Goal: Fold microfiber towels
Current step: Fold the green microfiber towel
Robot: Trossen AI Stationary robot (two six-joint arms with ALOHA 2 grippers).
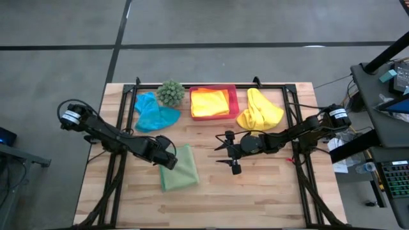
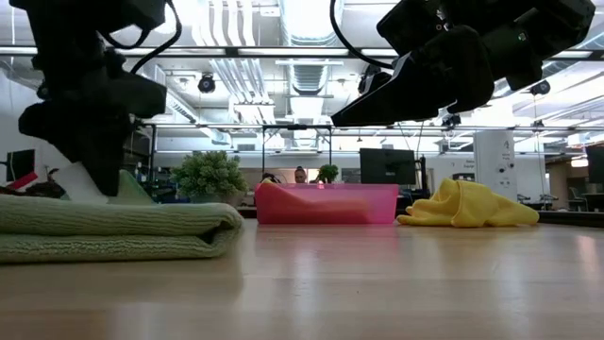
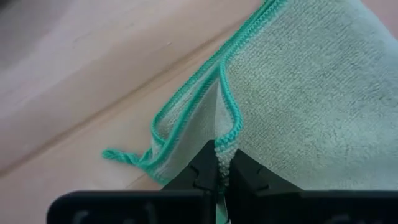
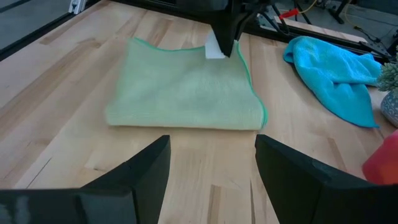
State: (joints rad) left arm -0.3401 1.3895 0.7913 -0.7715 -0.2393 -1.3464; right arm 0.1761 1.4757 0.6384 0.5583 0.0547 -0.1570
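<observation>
- High view: the left gripper (image 1: 171,161) sits at the left edge of the light green towel (image 1: 179,168), which lies folded on the table (image 1: 268,191) with its long axis running toward the front edge. The right gripper (image 1: 231,155) hovers mid-table, well apart from that towel and pointing toward it; the left arm is plainly the nearer. The teal towel (image 1: 153,112) lies crumpled beside the spiky plant (image 1: 170,93). A loose yellow towel (image 1: 260,110) rests just right of the pink tray (image 1: 234,101), which holds a folded yellow towel (image 1: 210,103) with an orange edge showing.
- Low view: the green towel lies flat in stacked layers with the left gripper down on it; the right gripper hangs clear above the wood. Tray and loose yellow towel sit toward the back.
- Left wrist view: the left jaws are pinched fully together on the towel's hemmed corner, its teal stitching (image 3: 205,87) running away from the fingertips (image 3: 205,163).
- Right wrist view: the right fingers (image 4: 146,165) stand apart holding nothing, with the green towel straight ahead, its folded edge facing them. The next move is likely releasing that pinched corner.
</observation>
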